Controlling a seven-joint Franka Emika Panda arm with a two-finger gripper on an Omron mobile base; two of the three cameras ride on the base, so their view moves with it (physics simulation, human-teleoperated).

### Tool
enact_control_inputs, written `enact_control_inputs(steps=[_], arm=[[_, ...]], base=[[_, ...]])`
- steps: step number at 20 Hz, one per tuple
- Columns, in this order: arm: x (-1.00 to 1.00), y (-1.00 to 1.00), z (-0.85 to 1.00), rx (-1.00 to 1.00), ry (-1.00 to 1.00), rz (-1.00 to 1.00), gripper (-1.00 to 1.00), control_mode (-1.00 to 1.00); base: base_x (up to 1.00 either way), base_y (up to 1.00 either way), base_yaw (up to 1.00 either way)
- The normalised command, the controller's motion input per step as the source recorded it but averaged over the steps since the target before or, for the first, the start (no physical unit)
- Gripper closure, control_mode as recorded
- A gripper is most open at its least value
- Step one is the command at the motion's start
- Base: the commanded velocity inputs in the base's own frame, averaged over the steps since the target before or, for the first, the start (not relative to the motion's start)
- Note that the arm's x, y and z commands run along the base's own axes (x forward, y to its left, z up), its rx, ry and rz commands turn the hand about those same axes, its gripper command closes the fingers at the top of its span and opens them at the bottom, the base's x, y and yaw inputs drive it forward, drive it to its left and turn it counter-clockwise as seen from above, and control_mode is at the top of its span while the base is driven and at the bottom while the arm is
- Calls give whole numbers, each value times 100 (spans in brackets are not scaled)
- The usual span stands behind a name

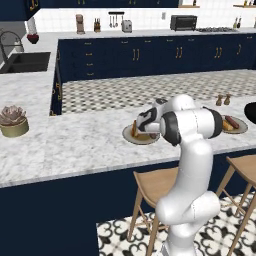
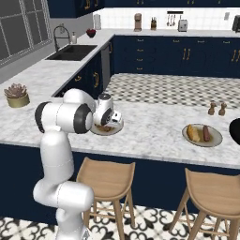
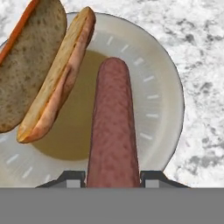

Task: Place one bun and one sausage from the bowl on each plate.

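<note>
Gripper (image 3: 112, 177) clamped on sausage (image 3: 113, 127), fingers either side of its near end; long axis points away from hand, over brownish centre of grey plate (image 3: 162, 78). Split bun (image 3: 41, 70) lies on plate's left, roughly parallel, tilted. Second plate (image 2: 202, 135) farther right holds bun and sausage. Black bowl (image 2: 235, 127) at right edge, probably. White marble counter (image 2: 150, 126); navy cabinets, wooden stools (image 2: 105, 180).

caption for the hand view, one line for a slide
Pincer holding a sausage above a grey plate that already carries a split bun.
</note>
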Motion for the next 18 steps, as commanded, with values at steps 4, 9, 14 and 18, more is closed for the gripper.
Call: enact_control_inputs(steps=[4,9,14,18], arm=[[58,0,-21,0,0,0,100,-100],[49,0,-35,0,0,0,100,-100],[24,0,-33,0,0,0,-100,-100],[0,0,-1,0,0,0,-100,-100]], base=[[0,0,0],[0,0,0],[0,0,0],[0,0,0]])
